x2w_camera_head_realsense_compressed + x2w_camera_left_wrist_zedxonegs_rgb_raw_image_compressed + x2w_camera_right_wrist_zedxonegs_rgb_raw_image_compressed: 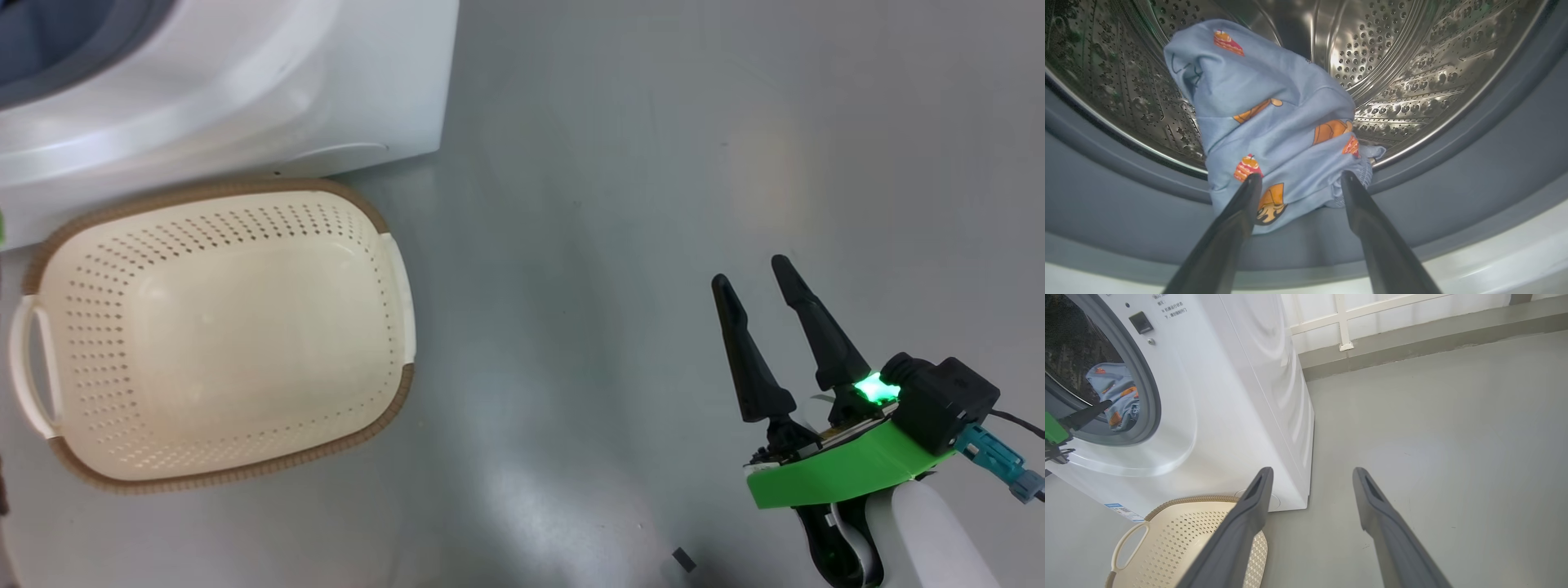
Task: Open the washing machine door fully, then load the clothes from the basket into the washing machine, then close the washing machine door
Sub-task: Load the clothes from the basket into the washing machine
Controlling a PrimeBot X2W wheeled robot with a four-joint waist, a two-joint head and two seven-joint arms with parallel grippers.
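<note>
A light-blue garment [1274, 122] with orange cartoon prints lies heaped over the grey-blue gasket [1494, 163] and into the steel drum [1412, 61] of the white washing machine [245, 82]. My left gripper [1301, 179] is open, its fingertips on either side of the garment's lower edge. The right wrist view shows the same garment [1112, 396] in the machine's [1229, 396] round opening, with a dark finger [1086, 415] reaching in. The cream basket [204, 189] stands empty on the floor before the machine. My right gripper [759, 273] hangs open over bare floor, right of the basket [1184, 500]. The door is out of view.
Grey floor [653, 163] stretches to the right of the machine and basket. A white railing [1345, 335] on a grey kerb runs along the back. A small dark scrap [684, 559] lies on the floor near my right arm. A blue label [1114, 506] marks the machine's lower front.
</note>
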